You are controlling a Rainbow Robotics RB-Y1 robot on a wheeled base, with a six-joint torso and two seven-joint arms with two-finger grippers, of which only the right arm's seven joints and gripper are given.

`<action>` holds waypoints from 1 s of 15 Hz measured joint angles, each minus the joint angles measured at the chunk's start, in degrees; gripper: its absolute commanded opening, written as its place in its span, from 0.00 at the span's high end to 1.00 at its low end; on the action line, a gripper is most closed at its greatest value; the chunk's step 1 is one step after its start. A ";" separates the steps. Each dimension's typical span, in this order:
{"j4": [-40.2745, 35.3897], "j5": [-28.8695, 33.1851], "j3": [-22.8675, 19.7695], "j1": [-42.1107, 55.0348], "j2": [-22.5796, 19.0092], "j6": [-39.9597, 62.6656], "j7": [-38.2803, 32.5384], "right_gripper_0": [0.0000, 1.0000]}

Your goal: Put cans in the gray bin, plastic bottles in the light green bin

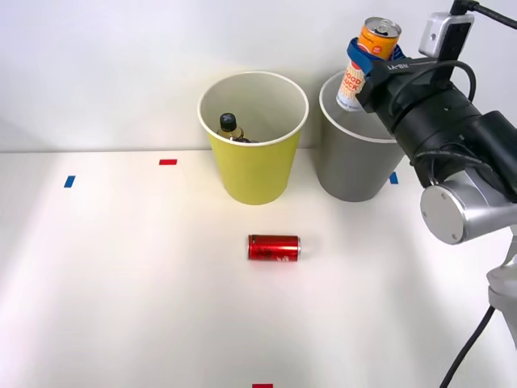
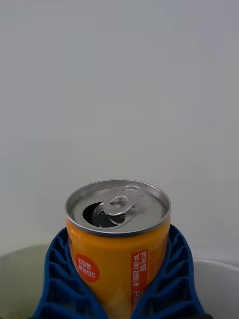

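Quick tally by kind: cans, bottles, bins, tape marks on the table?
Cans: 2, orange can held in the right hand, red can on the table
Bottles: 1, bottle inside the light green bin
Bins: 2, including the gray bin
Tape marks: 4
Total: 9

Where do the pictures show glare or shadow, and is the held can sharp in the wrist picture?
Front view: a bright glare patch washes the table at left; the red can throws a faint shadow to the right. Right wrist view: the orange can in the right gripper is sharp, its open top and lettering clear; the wall behind is plain and evenly lit.
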 measured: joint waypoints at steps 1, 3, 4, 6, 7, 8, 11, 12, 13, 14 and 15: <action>3.21 0.01 -0.03 -1.33 -0.34 -1.65 0.00 1.00; 8.93 0.65 -0.17 -4.29 -0.96 -3.96 0.17 1.00; 10.87 1.09 -0.21 -5.43 -1.56 -4.42 0.11 1.00; 13.10 1.47 -0.24 -6.97 -3.14 -4.70 -0.02 1.00; 14.19 1.44 -0.24 -7.75 -3.74 -4.71 -0.06 1.00; 15.35 1.34 -0.24 -8.55 -4.17 -4.71 -0.10 1.00; 16.88 1.09 -0.17 -9.52 -4.68 -4.72 -0.23 0.43; 16.91 1.02 -0.17 -9.52 -4.76 -4.73 -0.29 0.10; 16.93 0.90 -0.17 -9.52 -4.78 -4.74 -0.40 0.00; 16.96 0.76 -0.14 -9.52 -4.79 -4.74 -0.50 0.00; 16.95 0.61 -0.07 -9.50 -4.82 -4.73 -0.55 0.00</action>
